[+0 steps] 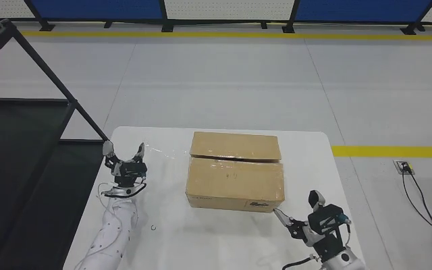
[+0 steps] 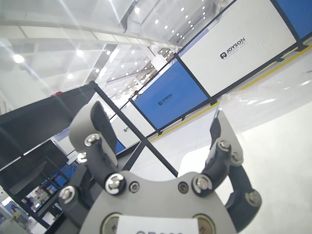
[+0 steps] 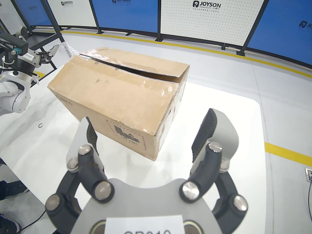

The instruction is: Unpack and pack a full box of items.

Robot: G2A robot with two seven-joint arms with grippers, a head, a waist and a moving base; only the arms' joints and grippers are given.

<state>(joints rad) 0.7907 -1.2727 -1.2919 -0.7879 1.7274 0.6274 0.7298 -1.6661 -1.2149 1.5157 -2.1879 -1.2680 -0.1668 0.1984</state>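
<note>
Nearest me, the right gripper point(image 3: 148, 119) hangs over the white table point(image 1: 223, 236), jaws spread wide with nothing between them, just off the near corner of the cardboard box point(image 3: 117, 91). The box sits mid-table with its flaps down but the top seam gaping — a dark, crooked slit with glossy tape remnants wrinkled along its edges and corners scuffed soft. Beyond it the left gripper point(image 1: 124, 150) is spread open too, tipped upward. A strip of clear tape point(image 3: 67, 47) clings to one ribbed fingertip and trails toward the box's far corner.

My read is that the seal is off and the flaps come next. Best to shed that sticky strip first — it could drag a flap askew. Then slip a fingertip into the slit where it's widest and lift gently, because that cardboard looks thin enough to tear.
</note>
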